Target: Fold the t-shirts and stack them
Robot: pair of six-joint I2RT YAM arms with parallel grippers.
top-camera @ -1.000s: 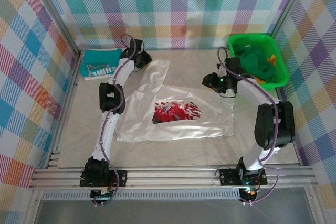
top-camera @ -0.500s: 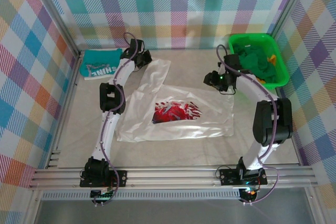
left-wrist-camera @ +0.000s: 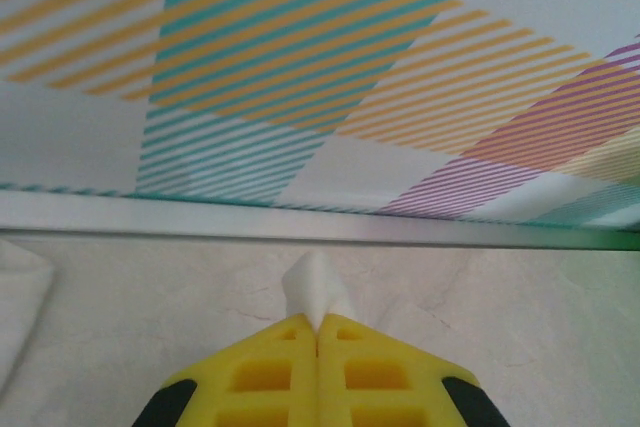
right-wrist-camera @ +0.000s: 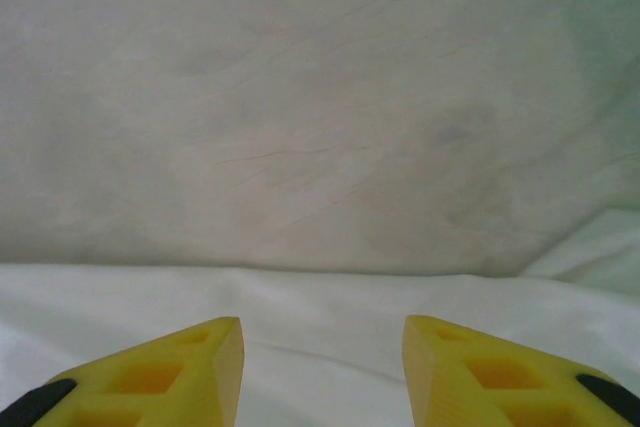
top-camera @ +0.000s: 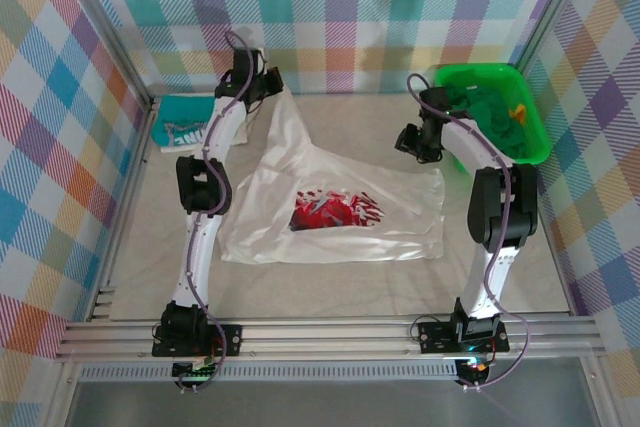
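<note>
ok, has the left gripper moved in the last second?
Yes. The left gripper has gone toward the back wall, now beyond the teal t-shirt, dragging a corner of the white t-shirt along.

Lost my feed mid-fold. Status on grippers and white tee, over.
Left gripper shut on far corner of white t-shirt. Right gripper open above its far right edge. Teal t-shirt far left, apart.
</note>
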